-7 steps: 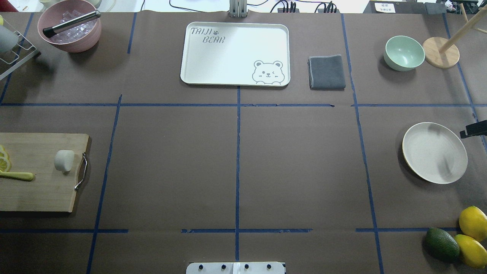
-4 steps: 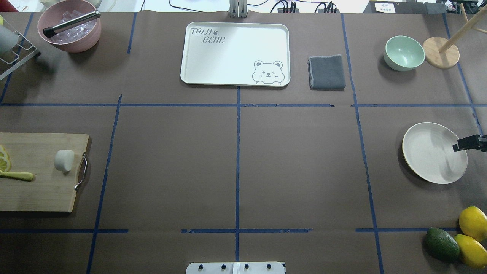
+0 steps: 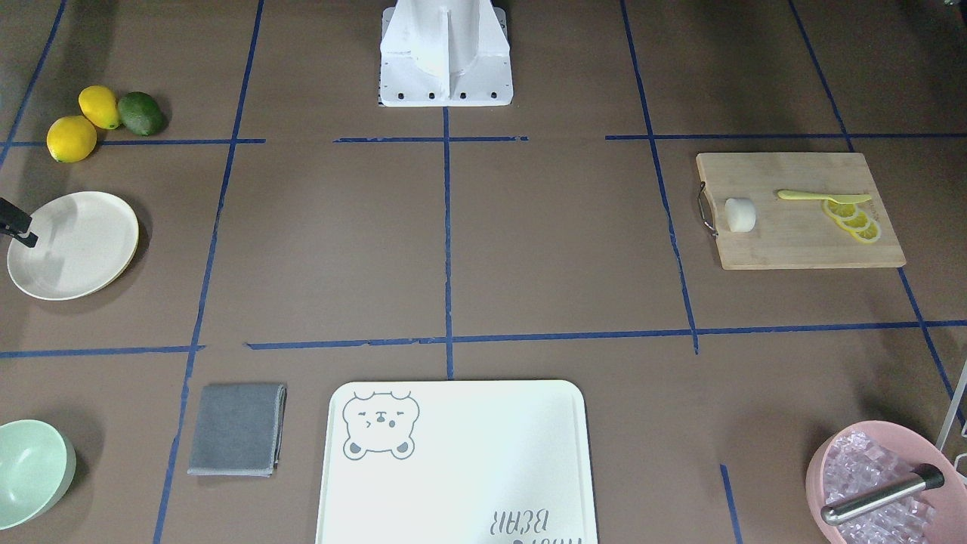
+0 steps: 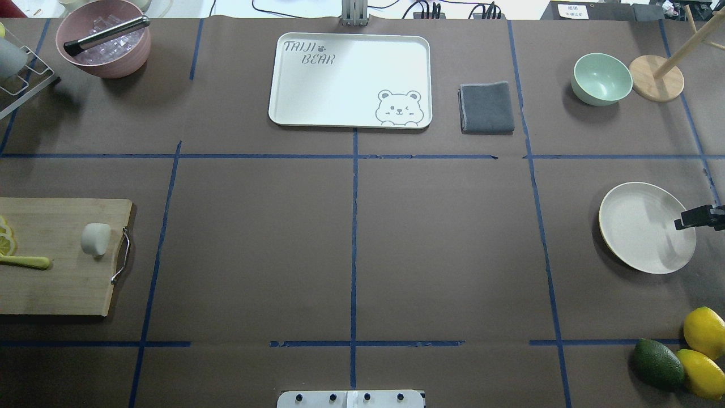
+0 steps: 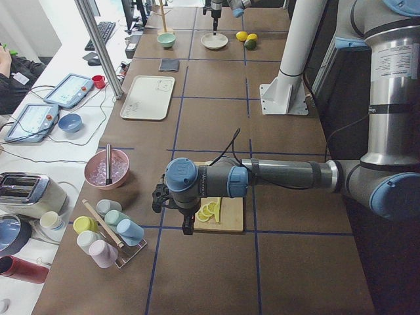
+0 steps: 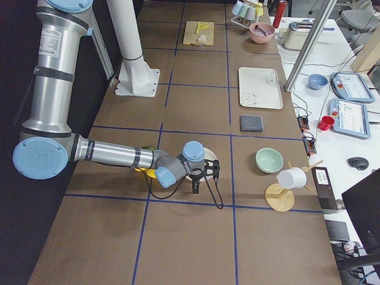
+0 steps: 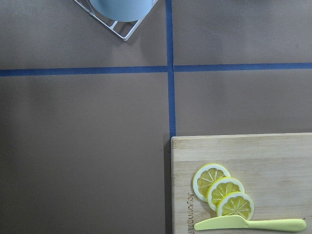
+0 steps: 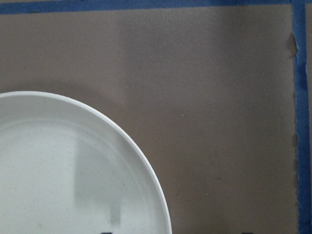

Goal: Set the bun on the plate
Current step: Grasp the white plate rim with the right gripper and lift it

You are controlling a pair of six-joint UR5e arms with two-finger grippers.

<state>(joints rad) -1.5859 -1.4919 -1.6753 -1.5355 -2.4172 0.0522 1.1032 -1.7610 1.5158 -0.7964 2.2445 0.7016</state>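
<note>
At the far left of the table a pink bowl point(image 4: 113, 65) holds ice and a metal tool point(image 4: 107, 34). Nearer, also on the left, lies a wooden cutting board point(image 4: 62, 289). The bun point(image 4: 95, 238) sits on the right part of it, close to the board's metal handle. On the left part of the board there are three lemon slices point(image 7: 224, 193) in an overlapping row, with a yellow knife point(image 7: 251, 224) just beside them. The left gripper point(image 5: 187, 226) hangs above this left end of the board, apart from the bun. It shows only in the side view, and its fingers are wide apart. In the middle, at the far side, is a white bear-printed tray point(image 4: 340, 85), and a folded grey cloth point(image 4: 487, 107) lies just to its right. Further right stands a mint-green bowl point(image 4: 601, 79). The plate point(image 4: 634, 238) lies at the right side of the table, well apart from the bun. The right gripper point(image 4: 682, 221) hovers over the plate's right rim and holds nothing. Two dark marks at the lower edge of its wrist view seem to be its fingertips, standing wide apart. At the near right corner lie two lemons point(image 4: 704, 331) and an avocado point(image 4: 657, 364).
</note>
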